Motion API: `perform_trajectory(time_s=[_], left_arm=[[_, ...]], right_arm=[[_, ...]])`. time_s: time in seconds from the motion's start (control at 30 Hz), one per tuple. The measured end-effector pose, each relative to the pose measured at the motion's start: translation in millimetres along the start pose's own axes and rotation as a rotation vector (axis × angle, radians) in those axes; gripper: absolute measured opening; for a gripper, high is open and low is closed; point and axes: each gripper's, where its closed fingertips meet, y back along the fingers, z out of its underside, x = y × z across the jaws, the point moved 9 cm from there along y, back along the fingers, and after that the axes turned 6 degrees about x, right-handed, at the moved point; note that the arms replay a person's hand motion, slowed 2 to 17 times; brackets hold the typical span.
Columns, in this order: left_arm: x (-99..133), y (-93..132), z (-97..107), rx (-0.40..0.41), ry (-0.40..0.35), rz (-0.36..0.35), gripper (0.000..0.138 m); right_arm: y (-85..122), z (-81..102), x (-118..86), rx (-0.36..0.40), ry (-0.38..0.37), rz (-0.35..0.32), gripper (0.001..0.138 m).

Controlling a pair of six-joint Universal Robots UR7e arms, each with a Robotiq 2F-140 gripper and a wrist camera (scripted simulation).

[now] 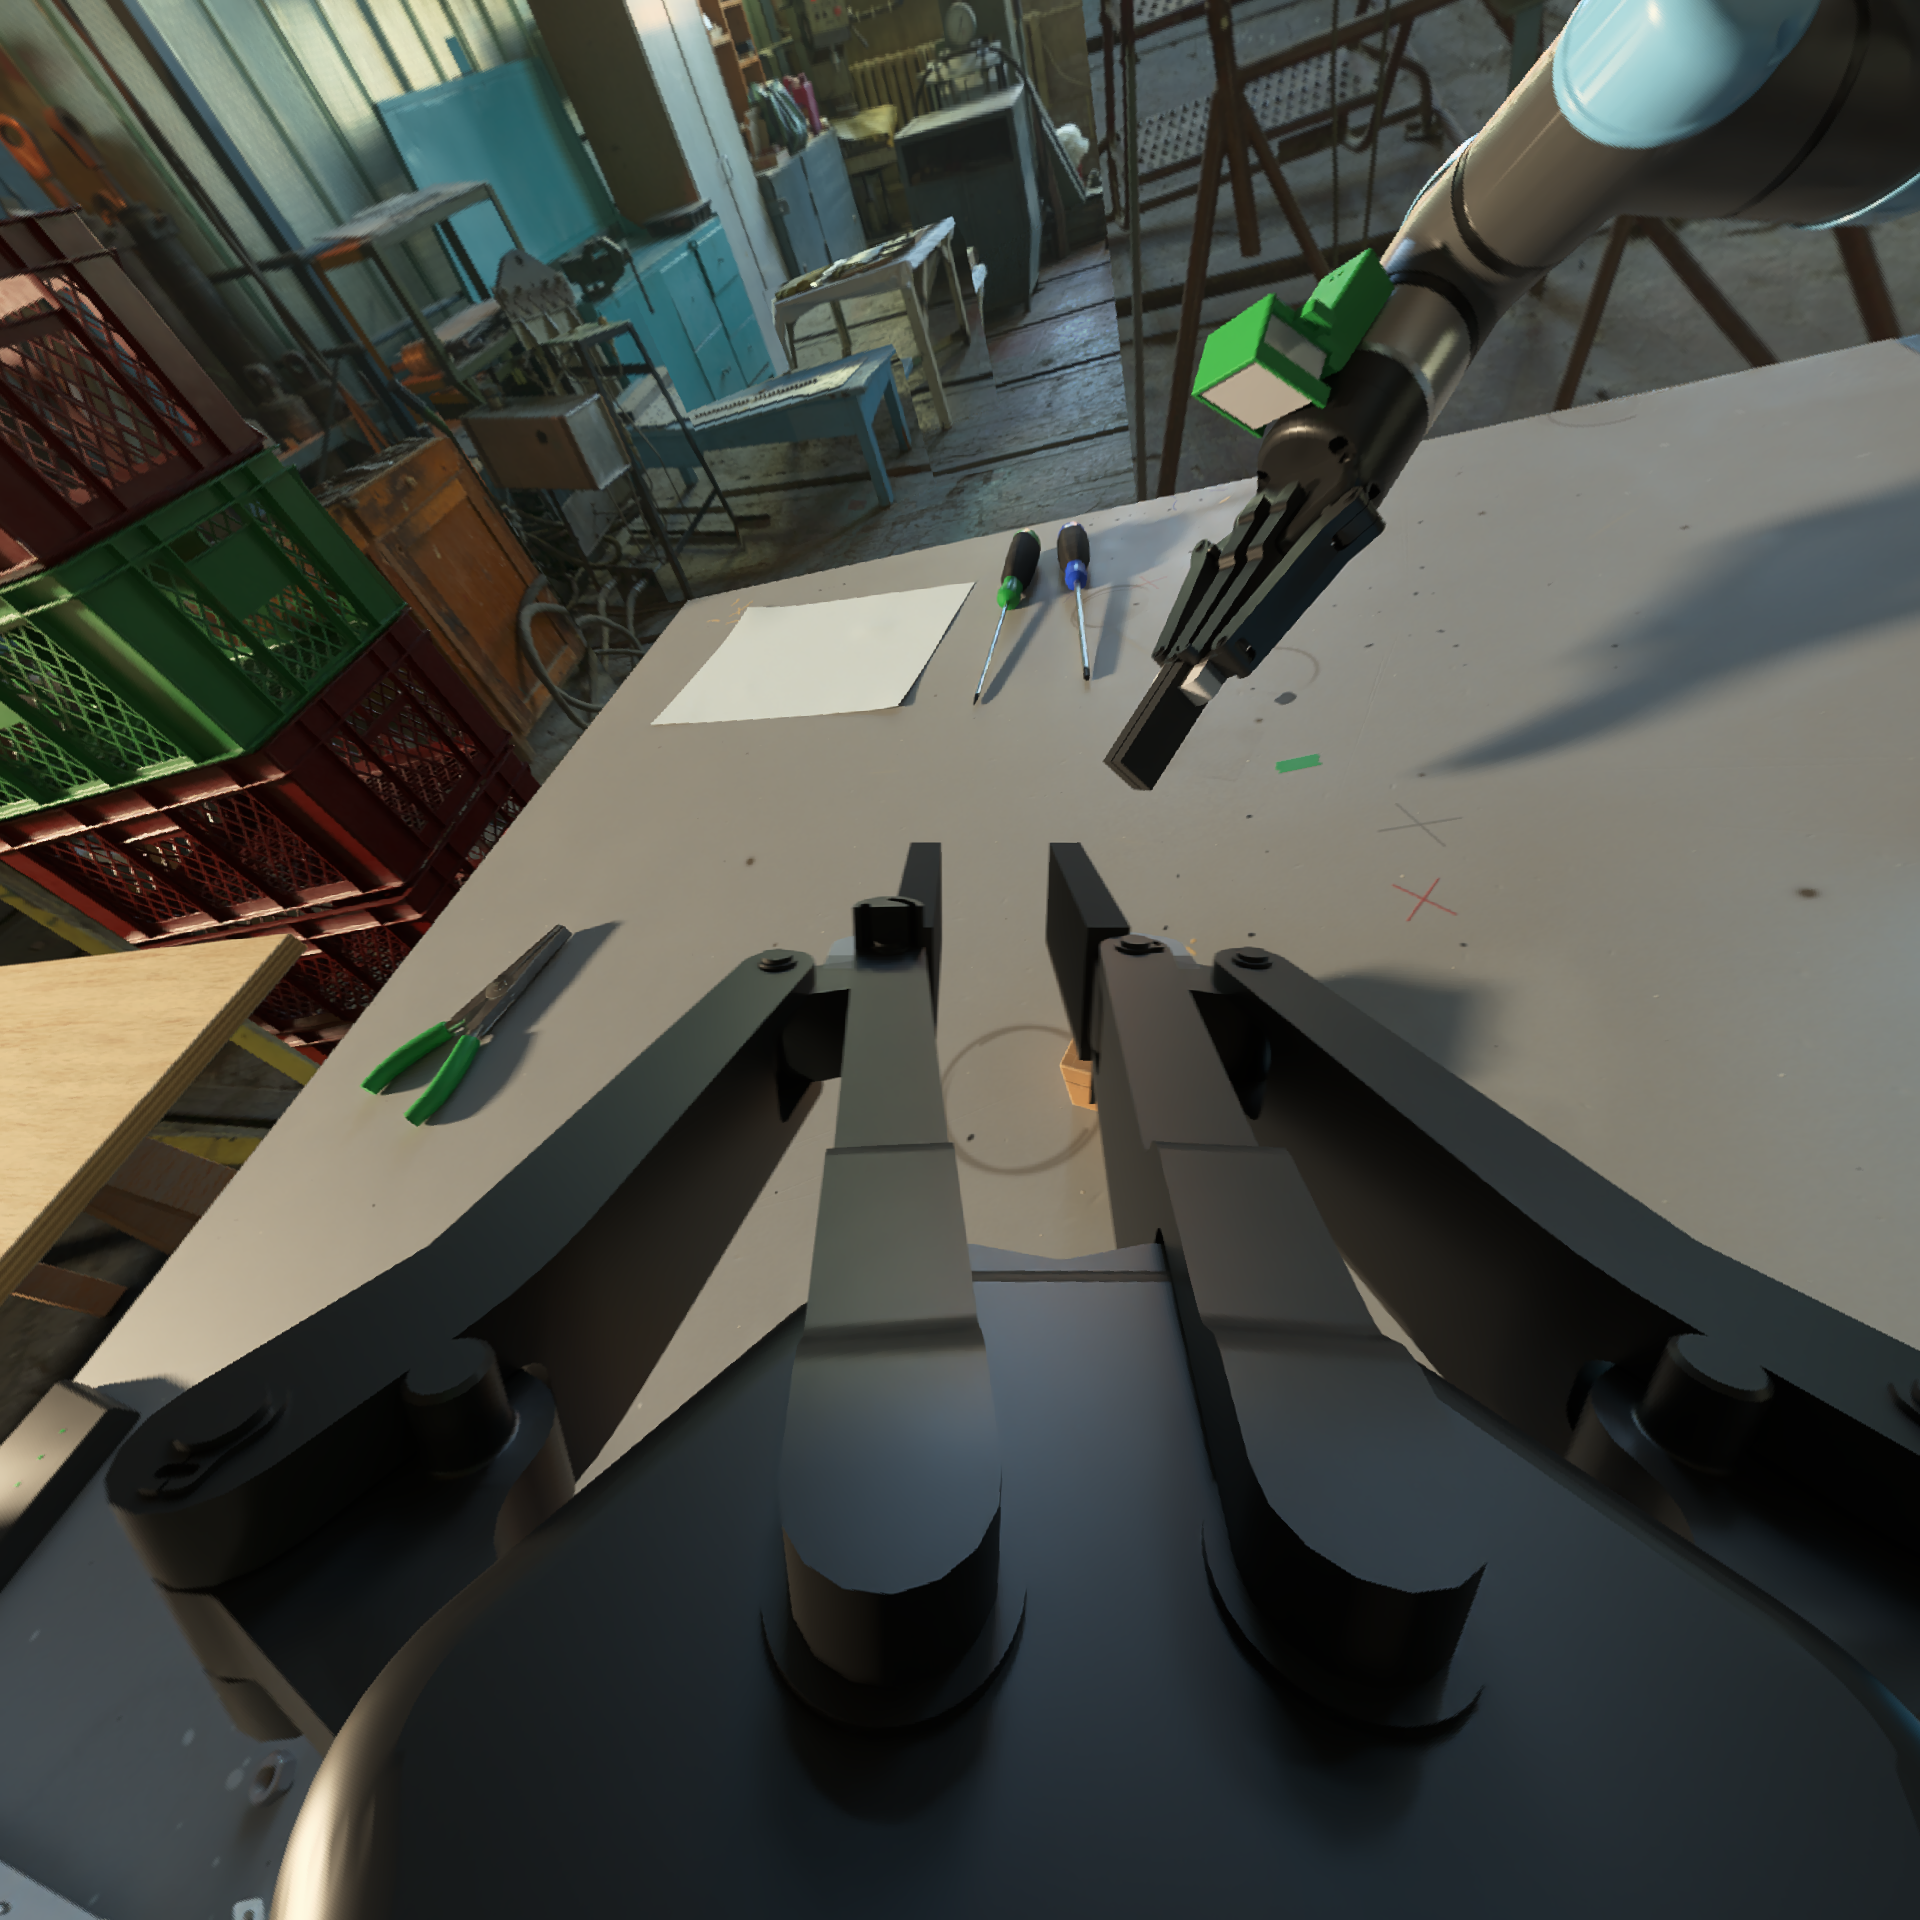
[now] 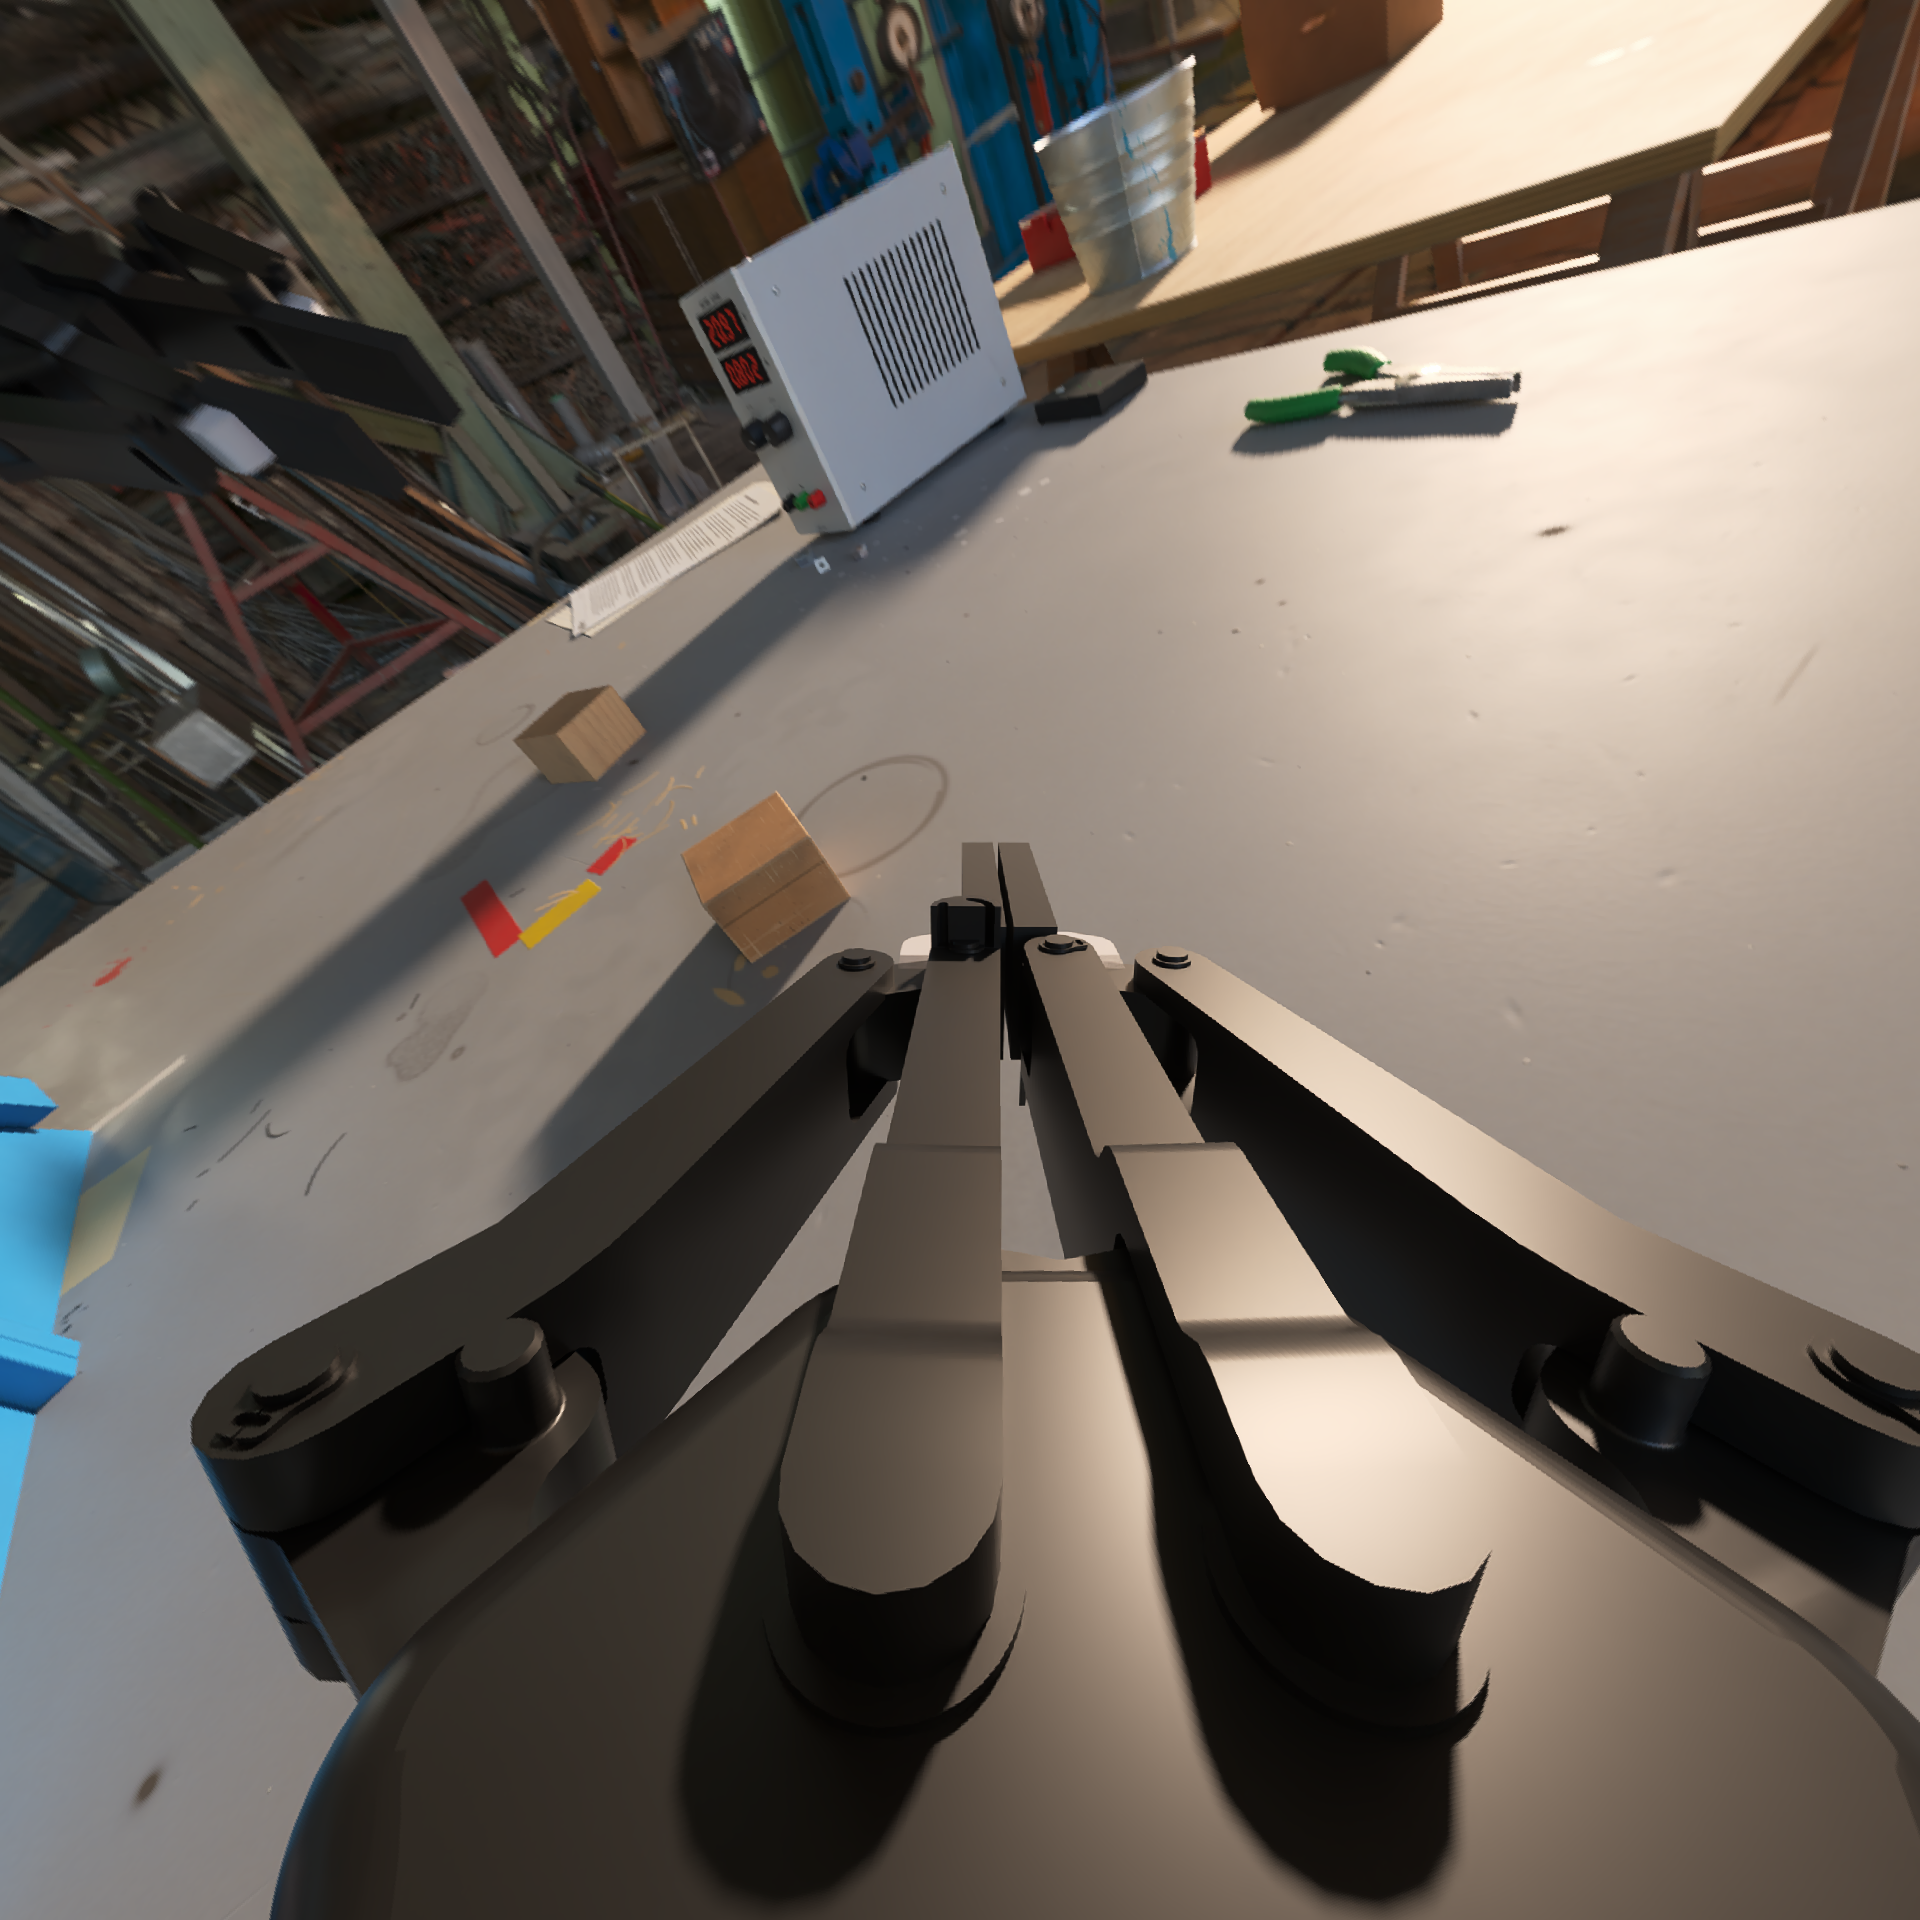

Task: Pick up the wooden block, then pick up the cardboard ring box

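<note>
Wooden block point(image 2: 579, 732) beyond right hand point(image 2: 997, 883)

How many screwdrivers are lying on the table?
2. The green-handled screwdriver lies just right of the white sheet; the blue-handled screwdriver lies beside it, farther right. Others could be hidden behind the grippers.

**Materials and surfaces on the table**

The table point(image 2: 1351, 727) is matt grey, with small scratches and specks. The wooden block point(image 2: 579, 734) shows smooth, pale grain. The cardboard ring box point(image 2: 764, 875) is dull brown. The pliers point(image 1: 468, 1029) have glossy green plastic handles and metal tips. The bucket point(image 2: 1127, 182) is shiny metal.
</note>
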Motion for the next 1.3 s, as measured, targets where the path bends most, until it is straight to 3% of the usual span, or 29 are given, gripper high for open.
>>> perform_trajectory(time_s=[0.17, 0.4, 0.6, 0.77, 0.97, 1.1, 1.3], left_arm=[[-0.6, 9.1, 0.1, -0.013, 0.073, 0.035, 0.002], [-13.3, 34.8, 16.4, -0.06, 0.177, -0.018, 0.001], [-21.3, 62.2, 37.1, 0.005, 0.243, -0.104, 0.001], [-31.8, 81.9, 47.6, 0.119, 0.302, -0.133, 0.001], [-46.7, 101.3, 57.2, 0.138, 0.424, -0.153, 0.001], [-52.1, 115.5, 58.9, 0.165, 0.436, -0.191, 0.001], [-56.9, 135.6, 57.3, 0.234, 0.459, -0.233, 0.001]], right_arm=[[-2.6, 3.8, 4.7, -0.045, -0.036, 0.027, 0.001], [-7.1, 2.7, 8.2, -0.072, -0.148, 0.034, 0.001], [-8.2, 2.4, 8.0, -0.116, -0.165, 0.078, 0.001], [-4.9, 6.2, 8.0, -0.191, -0.145, 0.161, 0.001], [3.1, 9.2, 7.4, -0.249, -0.172, 0.256, 0.001], [9.4, 11.0, 6.7, -0.286, -0.215, 0.326, 0.001], [20.0, 11.3, 4.2, -0.362, -0.241, 0.502, 0.001]])
